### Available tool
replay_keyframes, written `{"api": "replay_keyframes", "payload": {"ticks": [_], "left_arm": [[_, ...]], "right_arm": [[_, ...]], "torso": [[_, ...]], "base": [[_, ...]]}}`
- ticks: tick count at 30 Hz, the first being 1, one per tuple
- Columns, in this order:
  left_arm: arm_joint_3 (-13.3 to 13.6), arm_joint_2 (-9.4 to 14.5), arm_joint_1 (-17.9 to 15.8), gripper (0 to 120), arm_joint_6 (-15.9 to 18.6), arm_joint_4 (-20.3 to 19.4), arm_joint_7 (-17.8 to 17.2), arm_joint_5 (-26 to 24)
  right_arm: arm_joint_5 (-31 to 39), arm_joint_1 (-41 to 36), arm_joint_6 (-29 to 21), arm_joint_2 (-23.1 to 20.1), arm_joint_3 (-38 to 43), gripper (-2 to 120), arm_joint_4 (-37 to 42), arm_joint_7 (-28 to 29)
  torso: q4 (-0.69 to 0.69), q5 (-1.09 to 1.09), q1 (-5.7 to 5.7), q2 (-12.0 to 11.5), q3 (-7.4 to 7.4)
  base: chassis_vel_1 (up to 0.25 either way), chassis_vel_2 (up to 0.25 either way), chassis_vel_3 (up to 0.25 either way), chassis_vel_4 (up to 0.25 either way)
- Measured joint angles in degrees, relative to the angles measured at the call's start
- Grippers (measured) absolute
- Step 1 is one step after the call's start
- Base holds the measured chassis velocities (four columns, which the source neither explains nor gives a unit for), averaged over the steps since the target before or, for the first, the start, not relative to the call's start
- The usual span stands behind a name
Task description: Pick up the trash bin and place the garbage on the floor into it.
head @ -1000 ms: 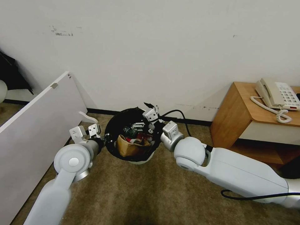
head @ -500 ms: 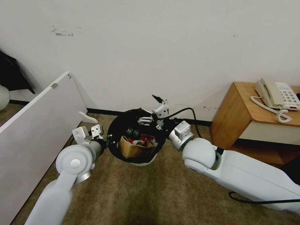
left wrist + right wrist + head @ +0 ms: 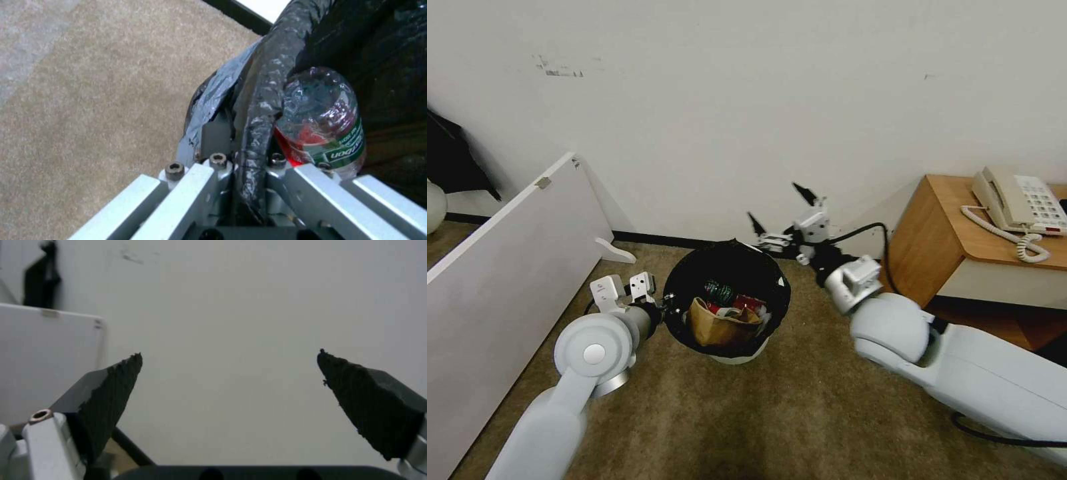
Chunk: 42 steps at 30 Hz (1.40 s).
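- Left gripper (image 3: 662, 308) pinching the bag-lined rim of the trash bin (image 3: 727, 267); in the left wrist view, fingers (image 3: 213, 140) pressed on the black plastic fold, a clear green-labelled bottle (image 3: 327, 123) just inside.
- Bin at centre on the carpet floor (image 3: 760, 413), whether lifted or resting impossible to tell; holding a brown paper bag (image 3: 717, 327), bottle and red wrappers.
- Right gripper (image 3: 784, 210) spread wide and empty, raised near the wall beside the bin.
- Judged nearly finished: no litter visible on the carpet.
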Motion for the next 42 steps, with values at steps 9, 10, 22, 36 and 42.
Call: {"api": "replay_keyframes", "payload": {"ticks": [9, 10, 22, 36, 42], "left_arm": [[2.3, 0.15, -0.48, 0, -0.05, 0.4, -2.78, -2.03], [2.3, 0.15, -0.48, 0, -0.05, 0.4, -2.78, -2.03], [4.13, 0.11, -1.25, 0, -0.46, 1.68, -5.08, -4.52], [4.28, 0.82, -0.6, 0, -1.11, 2.41, -8.02, -7.66], [4.42, 0.13, 0.65, 0, -1.1, 3.37, -6.4, -5.67]], "right_arm": [[-6.04, -19.36, 0.62, -4.13, 18.07, 100, 2.95, -4.93], [-6.04, -19.36, 0.62, -4.13, 18.07, 100, 2.95, -4.93], [-17.62, -43.4, 3.36, -2.7, 42.66, 100, 5.79, -13.71], [-25.66, -64.67, 9.2, 6.02, 64.09, 100, 9.0, -23.26], [-28.26, -69.33, 11.79, 9.96, 67.92, 100, 9.69, -25.53]], "torso": [[-0.01, 0.0, 0.0, 0.0, -0.01], [-0.01, 0.0, 0.0, 0.0, -0.01], [0.0, -0.01, 0.0, 0.0, -0.01], [0.0, -0.02, 0.0, 0.0, -0.01], [0.0, -0.01, 0.0, 0.0, -0.01]], "base": [[0.0, 0.0, 0.0, 0.0], [0.0, 0.0, 0.0, 0.0], [0.0, 0.0, 0.0, 0.0], [0.0, 0.0, 0.0, 0.0], [0.0, 0.0, 0.0, 0.0]]}}
